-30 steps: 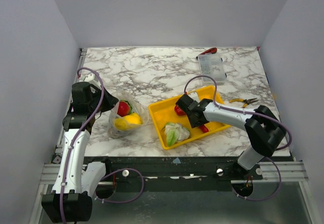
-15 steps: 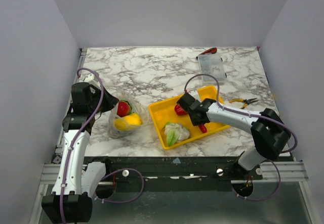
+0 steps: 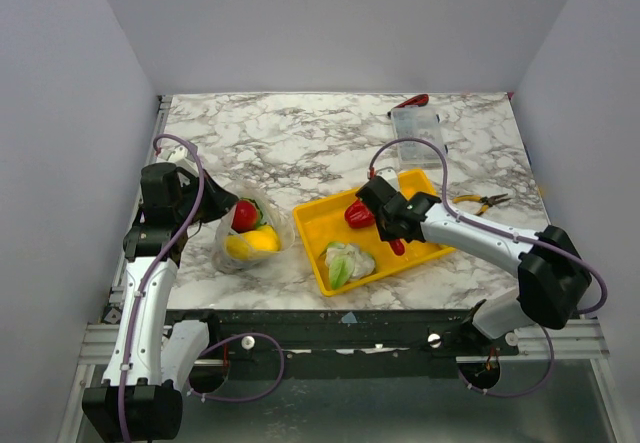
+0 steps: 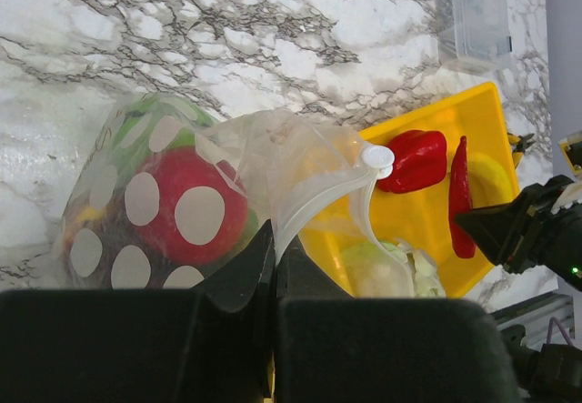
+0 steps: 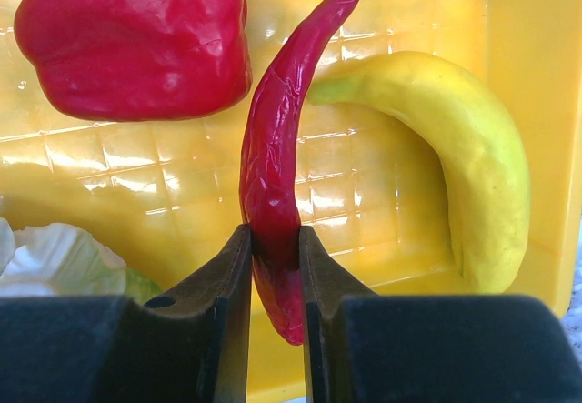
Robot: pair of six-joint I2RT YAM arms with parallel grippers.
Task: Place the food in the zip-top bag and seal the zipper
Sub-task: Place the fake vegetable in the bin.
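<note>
The zip-top bag (image 3: 252,231) sits slumped on the marble table (image 3: 300,143), just left of the yellow tray (image 3: 314,231). Through its dotted plastic I can see a red round piece (image 4: 186,212), a green piece (image 4: 145,130) behind it and a yellow piece (image 3: 258,238) low down. The mouth faces the tray and hangs open. The zipper (image 4: 314,207) curves up along its edge to a small white slider (image 4: 376,159), unsealed. The left gripper (image 4: 275,250) has its jaws pressed together on the edge of the bag, holding that side of the mouth up.

The rest of the food is in the tray. The right gripper (image 5: 273,239) reaches in over the middle of it, jaws narrow and clamped on the thick end of a long red chilli (image 5: 273,148), whose thin tip points away from the wrist. Whether the chilli has left the tray floor I cannot tell. To one side of it lies the red pepper (image 5: 136,39), to the other the banana (image 5: 464,157), curved along the tray wall. The cauliflower (image 3: 347,261), white with green leaves, lies in the tray's near corner.

Farther back on the table stands a clear compartment box (image 3: 416,131) with a red-handled tool (image 3: 412,101) behind it. A pair of yellow-handled pliers (image 3: 482,201) lies to the right of the tray.
</note>
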